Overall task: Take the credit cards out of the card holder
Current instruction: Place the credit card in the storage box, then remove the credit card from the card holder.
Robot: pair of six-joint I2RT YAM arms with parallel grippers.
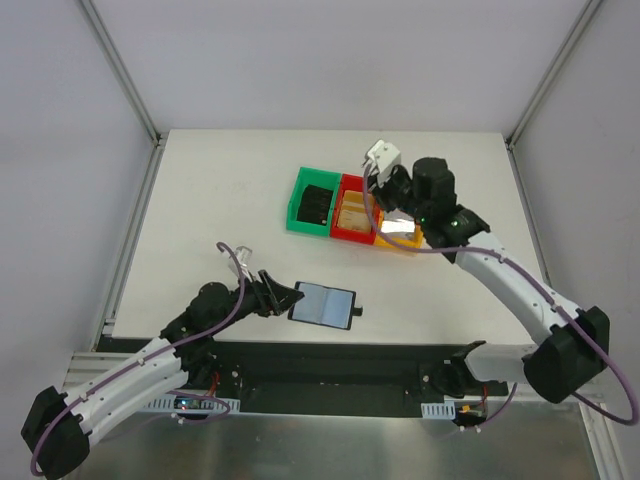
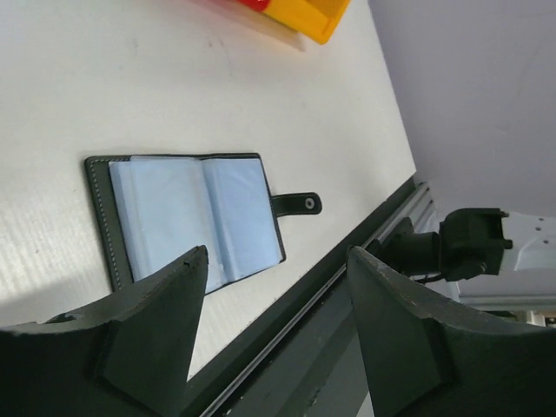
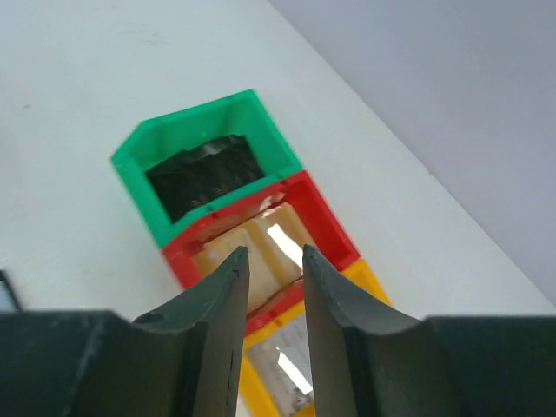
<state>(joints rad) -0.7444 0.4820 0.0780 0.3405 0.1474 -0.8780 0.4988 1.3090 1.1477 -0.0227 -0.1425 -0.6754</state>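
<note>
Card holder (image 1: 322, 304) open, black item (image 1: 317, 203) in green bin (image 1: 296, 202), left tool (image 2: 274, 254) wide, right tool (image 3: 273, 252) narrow

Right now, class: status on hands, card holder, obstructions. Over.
Left hand open, empty, beside card holder. Right hand slightly open, empty, above bins. Holder lies open. Nothing in the way.

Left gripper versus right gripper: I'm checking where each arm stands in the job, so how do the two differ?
The left gripper has its jaws wide apart; the right gripper shows only a narrow gap. The left gripper sits low, close to the open card holder; the right gripper hangs above the red bin and yellow bin. Shared: both are empty.
</note>
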